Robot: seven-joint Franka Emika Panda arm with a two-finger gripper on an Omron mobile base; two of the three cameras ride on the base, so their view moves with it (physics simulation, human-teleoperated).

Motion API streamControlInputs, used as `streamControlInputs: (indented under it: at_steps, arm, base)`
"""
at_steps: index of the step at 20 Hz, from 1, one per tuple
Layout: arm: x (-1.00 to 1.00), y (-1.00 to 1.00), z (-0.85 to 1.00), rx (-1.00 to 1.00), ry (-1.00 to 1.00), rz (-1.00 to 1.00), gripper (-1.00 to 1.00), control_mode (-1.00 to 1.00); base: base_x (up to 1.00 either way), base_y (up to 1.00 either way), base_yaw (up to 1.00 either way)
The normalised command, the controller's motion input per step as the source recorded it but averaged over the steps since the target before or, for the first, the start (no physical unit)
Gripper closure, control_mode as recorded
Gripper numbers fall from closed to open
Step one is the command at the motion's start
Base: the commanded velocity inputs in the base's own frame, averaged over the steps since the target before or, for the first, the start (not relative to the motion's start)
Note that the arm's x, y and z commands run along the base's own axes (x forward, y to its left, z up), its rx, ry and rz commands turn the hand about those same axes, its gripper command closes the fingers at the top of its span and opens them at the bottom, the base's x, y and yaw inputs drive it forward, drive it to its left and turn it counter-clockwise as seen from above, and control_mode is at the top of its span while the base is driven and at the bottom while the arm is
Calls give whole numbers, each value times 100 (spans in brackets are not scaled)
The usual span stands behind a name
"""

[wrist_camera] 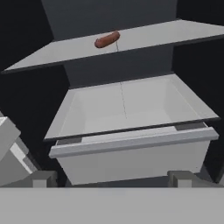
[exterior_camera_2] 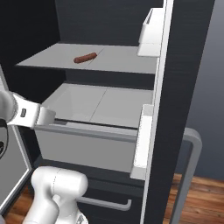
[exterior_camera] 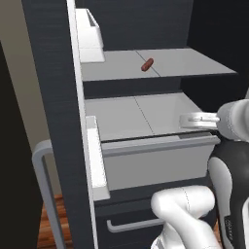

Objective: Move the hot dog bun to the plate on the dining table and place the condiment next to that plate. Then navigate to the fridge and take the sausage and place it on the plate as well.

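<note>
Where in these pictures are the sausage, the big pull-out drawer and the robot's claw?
Small reddish-brown sausage (wrist_camera: 107,39): hand view, its middle.
Pale grey pull-out drawer (wrist_camera: 131,154): hand view, its front wall.
Robot's grey claw (exterior_camera: 187,120): left base view, between its fingertips.

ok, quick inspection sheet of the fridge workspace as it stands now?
Surface: grey fridge shelf, flat, above a pulled-out drawer.
Job's things: sausage lies alone on the shelf, untouched; it is reddish brown.
Clutter: drawer looks empty; white door bin on the open door, contents not visible.
Claw: claw is low in front of the drawer, well below the sausage, fingers apart, holding nothing.
Cables: nothing seen.
Surroundings: dark fridge interior, lower drawer handle, wooden floor.
</note>
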Motion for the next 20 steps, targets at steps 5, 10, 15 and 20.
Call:
streamControlInputs:
  at_steps: [5,10,15,20]
  arm:
    - [38,0,100,-7,0,-1,-100,-100]
    - [70,4,59,-6,5,-5,-100,-100]
    - [75,9,-2,-2,1,-2,-100,-100]
    - [76,9,-25,0,0,-1,-100,-100]
  base:
    - [0,0,0]
    - [0,0,0]
    - [0,0,0]
    - [0,0,0]
